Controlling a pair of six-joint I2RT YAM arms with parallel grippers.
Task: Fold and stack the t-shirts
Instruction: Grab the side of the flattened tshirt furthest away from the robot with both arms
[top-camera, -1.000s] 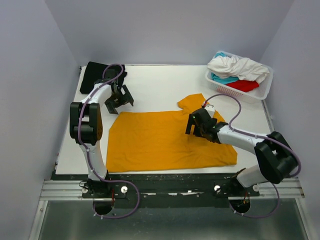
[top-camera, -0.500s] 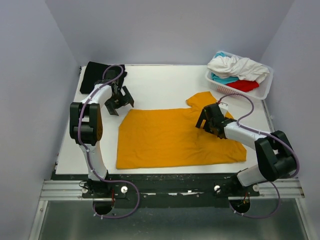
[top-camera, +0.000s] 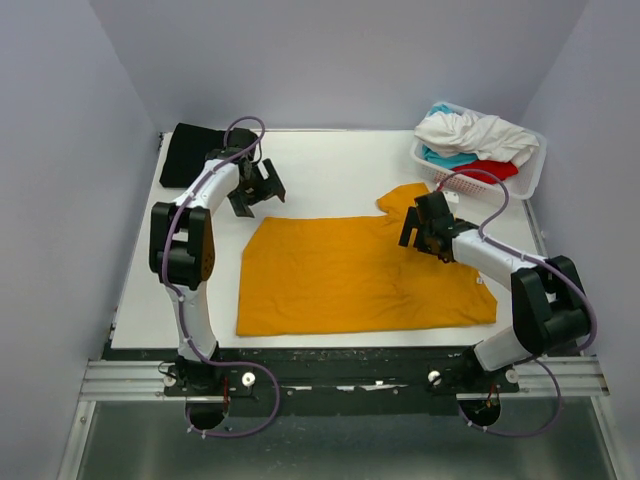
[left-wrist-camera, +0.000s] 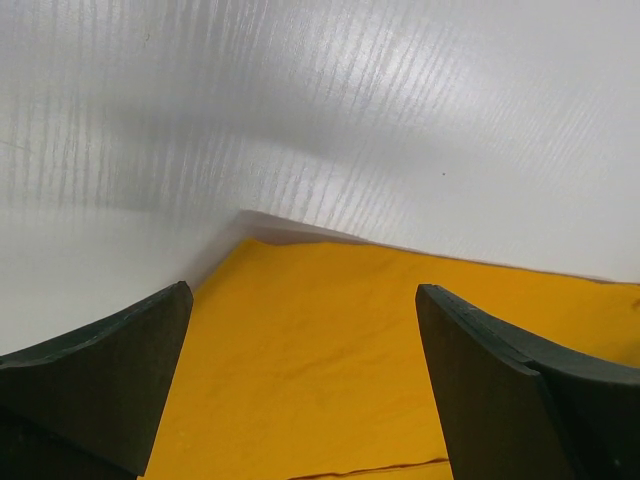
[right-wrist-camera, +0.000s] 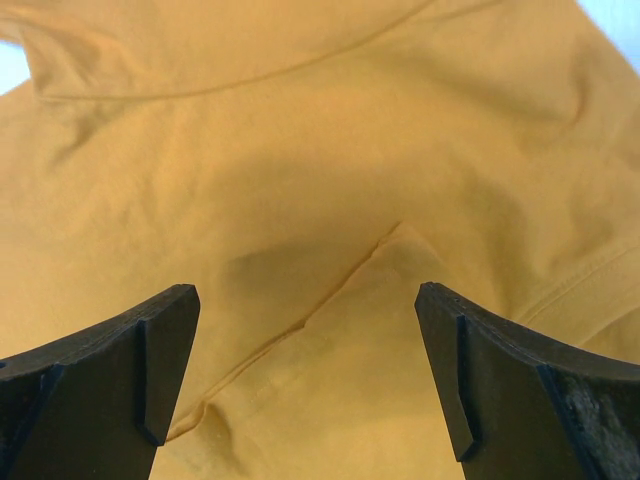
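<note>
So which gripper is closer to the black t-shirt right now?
Left. The left gripper hovers close beside the black t-shirt; the right gripper is much farther off, over the mustard-orange t-shirt.

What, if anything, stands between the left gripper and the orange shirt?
Nothing visible. The left gripper hangs open over bare table, just beyond the far left corner of the orange shirt. Its wrist view shows only white surface and that corner between the fingers. The black shirt lies on the gripper's other side, off the path.
</note>
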